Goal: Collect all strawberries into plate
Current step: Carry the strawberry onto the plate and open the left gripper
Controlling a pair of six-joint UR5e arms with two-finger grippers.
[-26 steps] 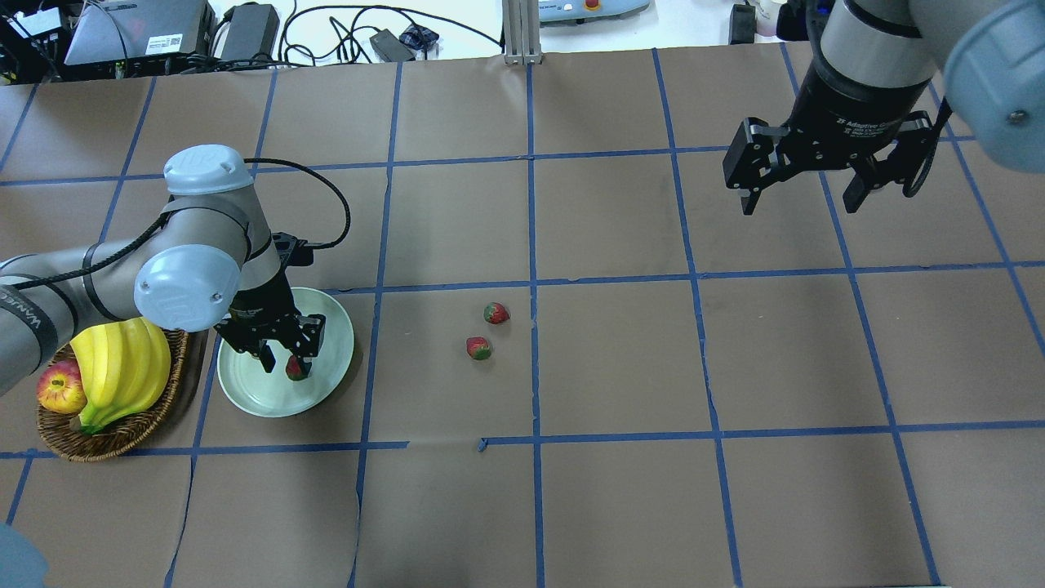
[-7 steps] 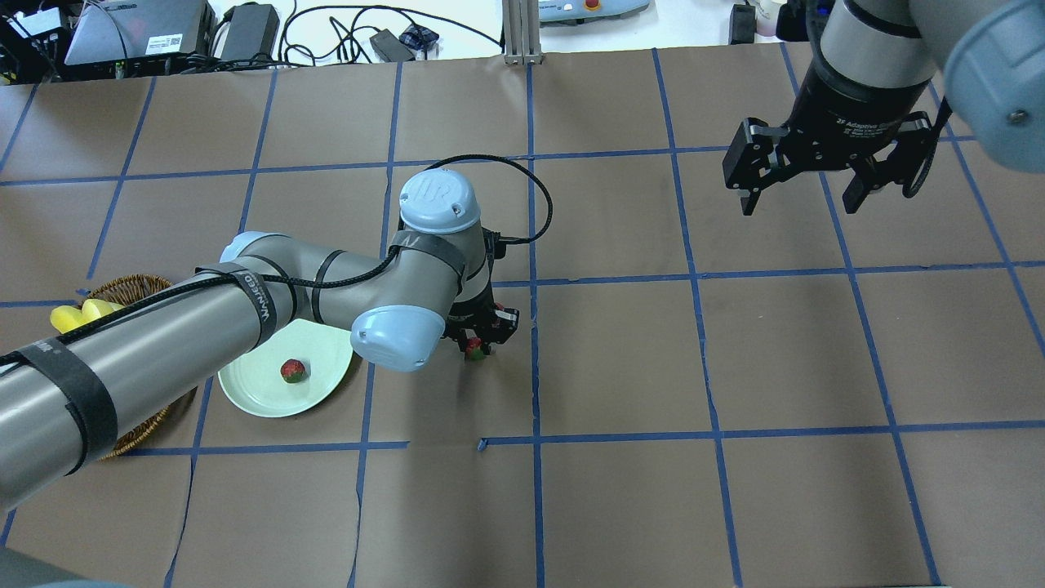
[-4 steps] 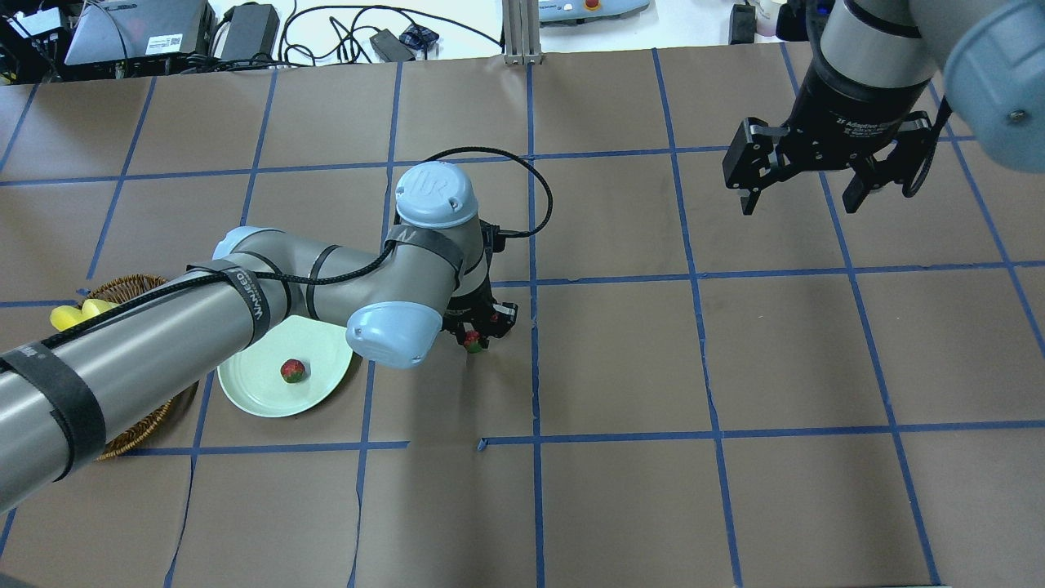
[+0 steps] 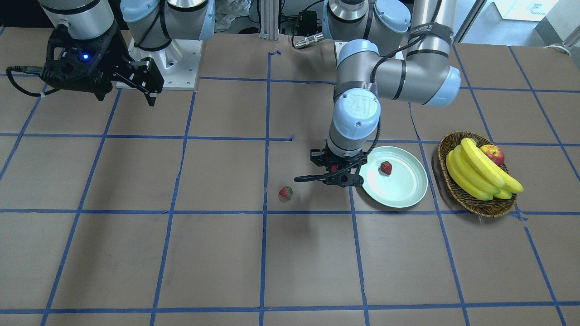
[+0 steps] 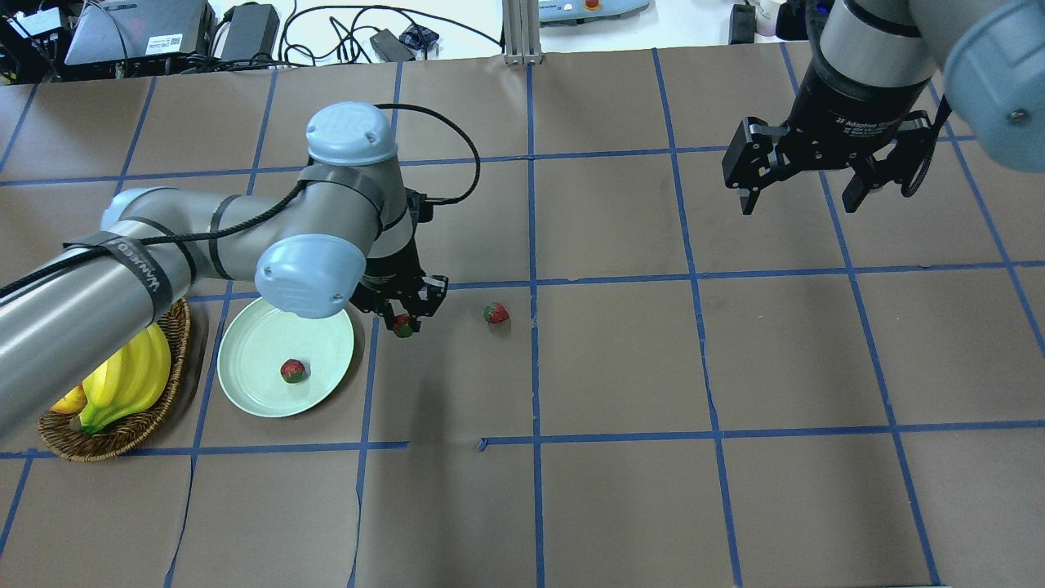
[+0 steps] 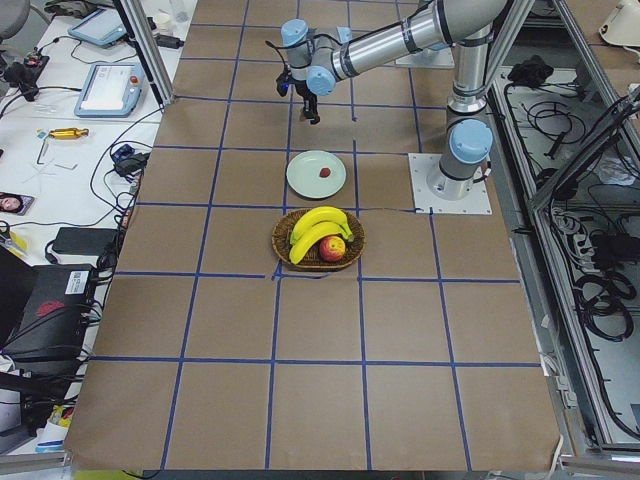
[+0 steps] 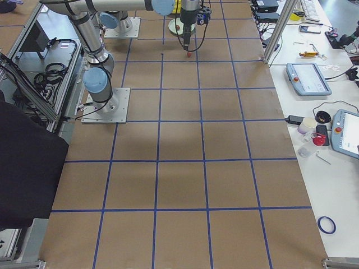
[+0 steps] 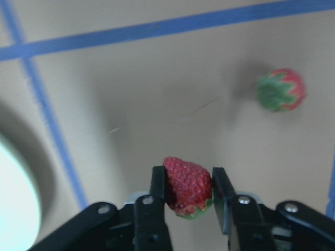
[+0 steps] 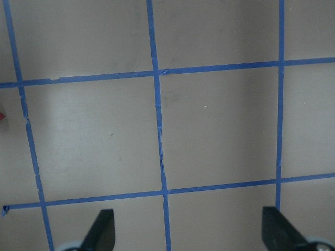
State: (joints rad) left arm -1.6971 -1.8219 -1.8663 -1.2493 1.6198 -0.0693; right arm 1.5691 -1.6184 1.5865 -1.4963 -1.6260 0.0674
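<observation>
My left gripper (image 5: 404, 320) is shut on a red strawberry (image 5: 402, 327), held above the table just right of the pale plate (image 5: 253, 339). The left wrist view shows this strawberry (image 8: 187, 185) pinched between both fingers, the plate's rim (image 8: 13, 209) at the left edge. A second strawberry (image 5: 293, 371) lies on the plate. A third strawberry (image 5: 495, 313) rests on the brown table to the right of my left gripper. My right gripper (image 5: 804, 200) hangs open and empty over the far right of the table.
A brown wicker basket (image 5: 122, 437) with bananas (image 5: 131, 380) stands left of the plate; the front view shows an apple (image 4: 493, 154) in it too. Cables and devices line the table's back edge.
My left gripper has shut on one of the two table strawberries, lifted it and carried it left toward the plate. The right arm has not moved.
</observation>
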